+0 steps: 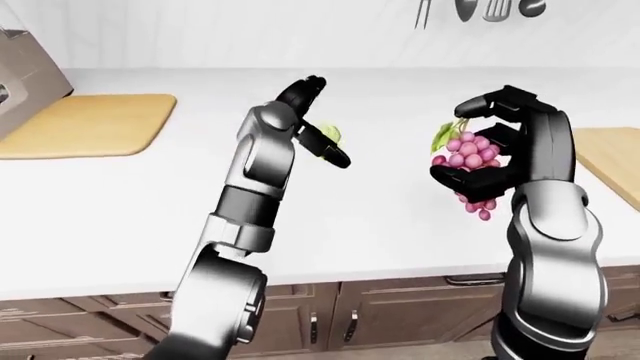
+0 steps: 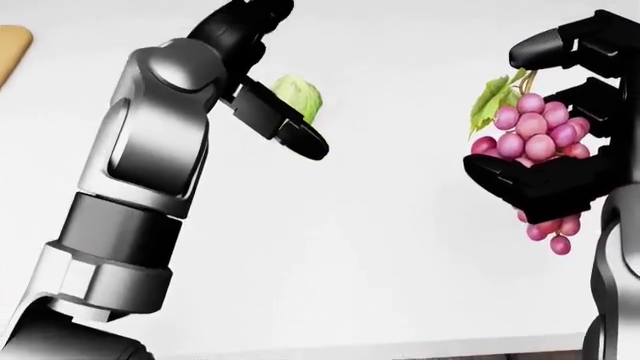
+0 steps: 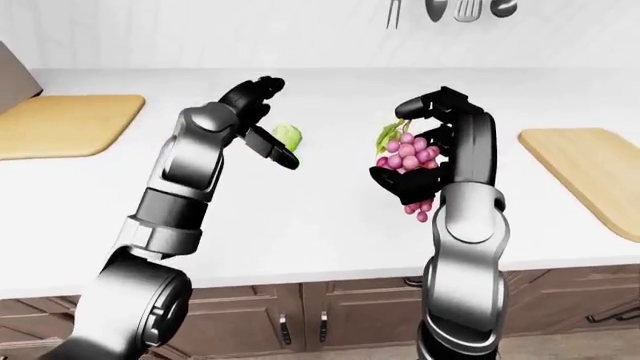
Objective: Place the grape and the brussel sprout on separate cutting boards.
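Note:
A bunch of pink grapes [image 2: 535,135] with a green leaf hangs in my right hand [image 2: 505,109], whose black fingers are shut round it, lifted above the white counter [image 1: 120,202]. The green brussel sprout [image 2: 298,96] lies on the counter behind my open left hand [image 2: 292,79]. A tan cutting board [image 1: 90,124] lies at the left of the left-eye view. A second cutting board [image 3: 590,172] lies at the right of the right-eye view.
A grey box-like appliance [image 1: 25,67] stands at the top left beside the left board. Utensils [image 1: 480,9] hang on the wall above. Brown cabinet doors [image 1: 340,315] run below the counter edge.

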Available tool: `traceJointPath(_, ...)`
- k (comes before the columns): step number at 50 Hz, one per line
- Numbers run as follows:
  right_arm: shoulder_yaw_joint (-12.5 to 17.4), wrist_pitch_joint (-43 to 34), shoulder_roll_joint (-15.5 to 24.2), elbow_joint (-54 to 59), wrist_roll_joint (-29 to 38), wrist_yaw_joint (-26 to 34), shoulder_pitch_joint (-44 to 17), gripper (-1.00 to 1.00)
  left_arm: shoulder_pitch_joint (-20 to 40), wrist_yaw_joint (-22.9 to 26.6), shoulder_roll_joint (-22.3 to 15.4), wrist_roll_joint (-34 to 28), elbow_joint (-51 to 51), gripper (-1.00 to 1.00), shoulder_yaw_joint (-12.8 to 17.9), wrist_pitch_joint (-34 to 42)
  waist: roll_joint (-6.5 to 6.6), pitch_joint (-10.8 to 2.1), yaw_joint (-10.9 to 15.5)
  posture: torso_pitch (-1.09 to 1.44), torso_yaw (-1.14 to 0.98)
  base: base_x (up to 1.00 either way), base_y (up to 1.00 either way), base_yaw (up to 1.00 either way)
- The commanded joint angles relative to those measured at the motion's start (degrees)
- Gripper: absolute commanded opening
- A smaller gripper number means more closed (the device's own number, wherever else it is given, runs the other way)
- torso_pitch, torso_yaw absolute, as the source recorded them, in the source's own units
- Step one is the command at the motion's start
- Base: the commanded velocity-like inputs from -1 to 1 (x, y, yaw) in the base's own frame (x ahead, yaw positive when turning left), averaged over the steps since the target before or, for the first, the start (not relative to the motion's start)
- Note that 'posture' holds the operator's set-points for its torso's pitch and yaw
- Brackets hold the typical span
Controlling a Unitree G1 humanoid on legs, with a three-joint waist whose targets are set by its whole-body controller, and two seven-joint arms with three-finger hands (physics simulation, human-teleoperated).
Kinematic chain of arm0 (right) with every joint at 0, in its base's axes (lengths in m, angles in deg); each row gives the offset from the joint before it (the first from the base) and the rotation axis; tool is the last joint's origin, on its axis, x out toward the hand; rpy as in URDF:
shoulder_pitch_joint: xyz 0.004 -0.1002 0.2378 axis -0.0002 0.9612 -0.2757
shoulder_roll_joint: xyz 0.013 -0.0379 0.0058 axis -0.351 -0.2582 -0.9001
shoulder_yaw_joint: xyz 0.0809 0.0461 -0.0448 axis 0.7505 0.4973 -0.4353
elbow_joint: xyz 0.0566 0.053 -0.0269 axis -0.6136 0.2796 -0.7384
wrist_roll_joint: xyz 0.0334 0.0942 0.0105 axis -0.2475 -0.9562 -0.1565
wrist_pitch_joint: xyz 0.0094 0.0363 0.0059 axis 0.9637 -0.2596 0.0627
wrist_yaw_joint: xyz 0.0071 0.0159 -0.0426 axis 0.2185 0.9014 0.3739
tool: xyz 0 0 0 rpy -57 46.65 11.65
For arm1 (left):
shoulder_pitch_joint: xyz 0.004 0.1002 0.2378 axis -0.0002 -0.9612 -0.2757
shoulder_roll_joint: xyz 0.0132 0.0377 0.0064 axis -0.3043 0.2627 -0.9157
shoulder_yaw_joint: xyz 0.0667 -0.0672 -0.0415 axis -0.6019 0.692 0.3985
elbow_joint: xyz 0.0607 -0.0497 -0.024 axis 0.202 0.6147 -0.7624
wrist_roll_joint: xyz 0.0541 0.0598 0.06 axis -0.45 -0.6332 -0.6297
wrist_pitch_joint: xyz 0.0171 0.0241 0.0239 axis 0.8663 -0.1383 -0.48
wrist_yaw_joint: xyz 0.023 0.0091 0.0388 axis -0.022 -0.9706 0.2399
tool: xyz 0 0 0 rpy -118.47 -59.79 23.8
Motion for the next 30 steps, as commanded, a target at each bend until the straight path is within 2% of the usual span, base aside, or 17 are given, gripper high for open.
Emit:
traceJointPath(1, 0.28, 2.61, 0.5, -2.24, 0.29, -0.69, -1.82, -1.0, 2.86, -1.08, -0.36, 0.34, -1.32, 0.8, 0.38, -2.36, -0.29, -1.89, 0.03, 0.0, 0.0, 0.0, 0.0, 0.0)
traceJointPath(9, 0.12, 3.94, 0.16, -1.08, 0.05, -1.29, -1.5, -1.0, 5.51, -4.32, -0.9, 2.58, 7.05, 0.69, 1.12, -6.98, -0.26, -2.1, 0.03, 0.0, 0.0, 0.0, 0.0, 0.0)
traceJointPath(14, -0.1, 4.45, 0.1, -0.61, 0.07, -1.49, -1.48, -1.0, 5.39, -5.7, -0.82, 2.16, 10.02, 0.63, 0.32, -9.5, -0.21, -2.29, 0.01, 0.0, 0.0, 0.0, 0.0, 0.0)
traceJointPath(30, -0.54, 6.25, -0.74, 0.57, 0.09, -2.04, -0.56, -1.0, 12.75, -12.88, -1.45, 5.44, 28.59, 0.51, 2.3, -19.77, -0.26, -2.77, -0.08, 0.0, 0.0, 0.0, 0.0, 0.0)
